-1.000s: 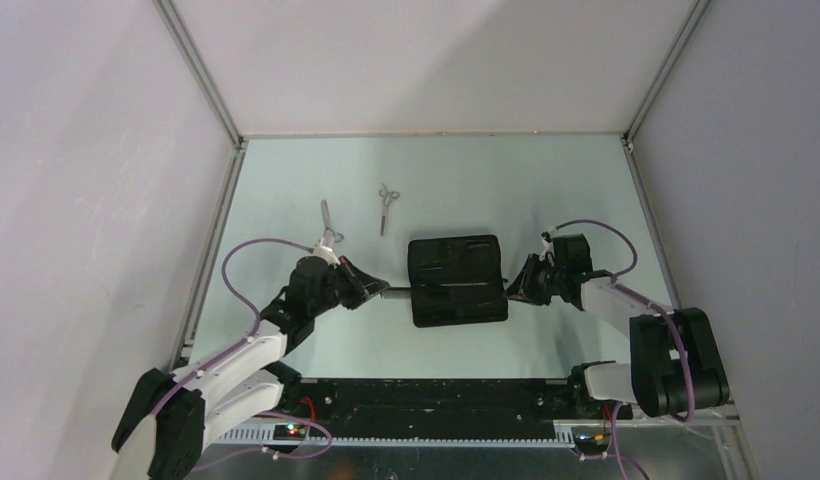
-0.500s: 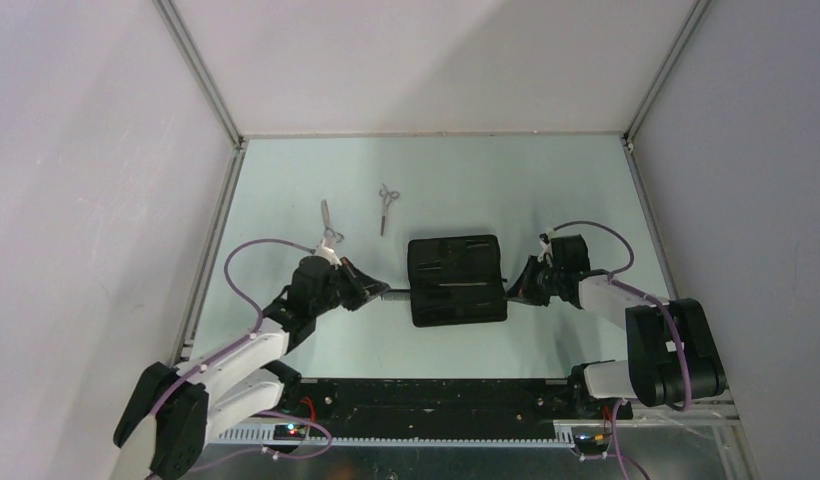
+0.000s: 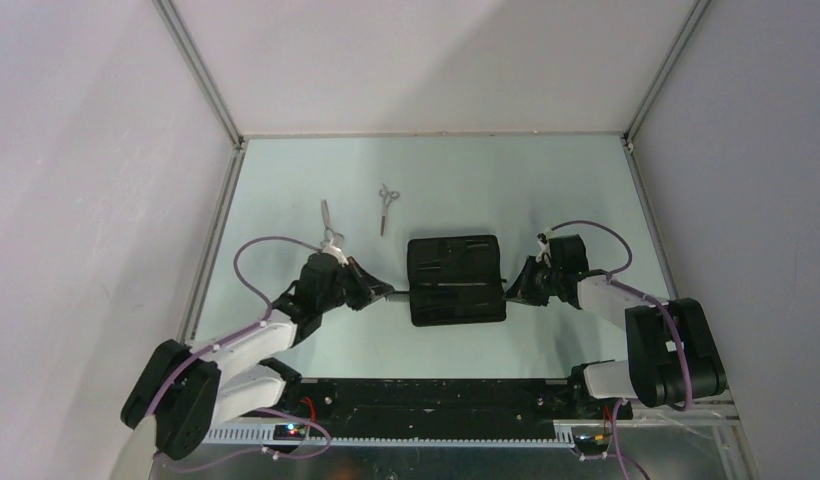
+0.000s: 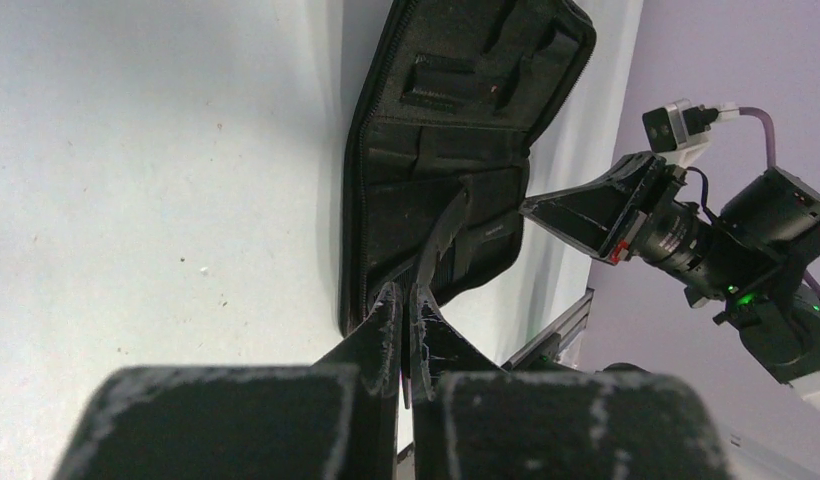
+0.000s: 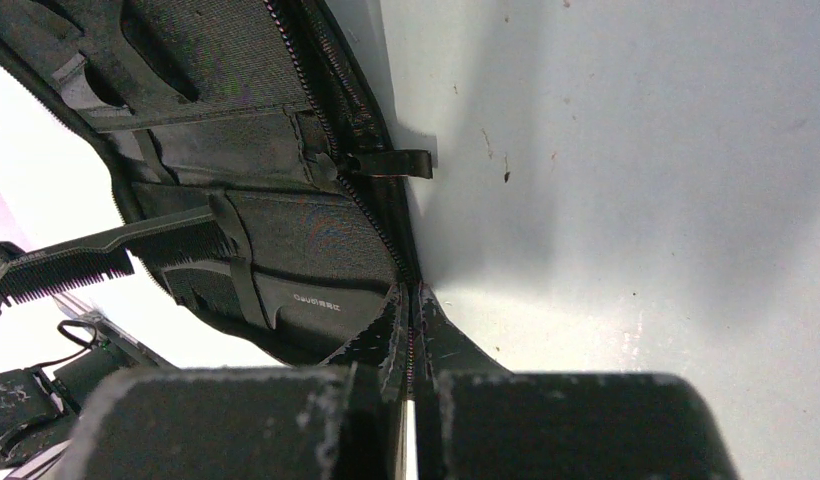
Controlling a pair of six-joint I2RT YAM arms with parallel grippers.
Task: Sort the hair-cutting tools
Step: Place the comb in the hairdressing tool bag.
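Observation:
The black pouch (image 3: 456, 262) lies open at mid-table. My left gripper (image 3: 386, 293) is shut on the narrow black comb (image 3: 400, 294) at the pouch's left edge. In the left wrist view the comb (image 4: 442, 232) runs edge-on from my shut gripper (image 4: 406, 300) into the pouch (image 4: 456, 120). In the right wrist view its toothed length (image 5: 116, 250) lies under a strap. My right gripper (image 3: 509, 290) is shut on the pouch's right zipper edge (image 5: 386, 235), with the jaws (image 5: 410, 300) pinched on it. Two silver scissors (image 3: 329, 222) (image 3: 387, 205) lie behind and to the left of the pouch.
Metal frame rails (image 3: 214, 240) line the table's left, back and right sides, with walls close behind them. The arms' bases and a black rail (image 3: 426, 395) run along the near edge. The right gripper also shows in the left wrist view (image 4: 586, 215).
My left arm has shifted slightly toward the pouch with the comb in its grip. My right gripper has closed on the pouch's right edge.

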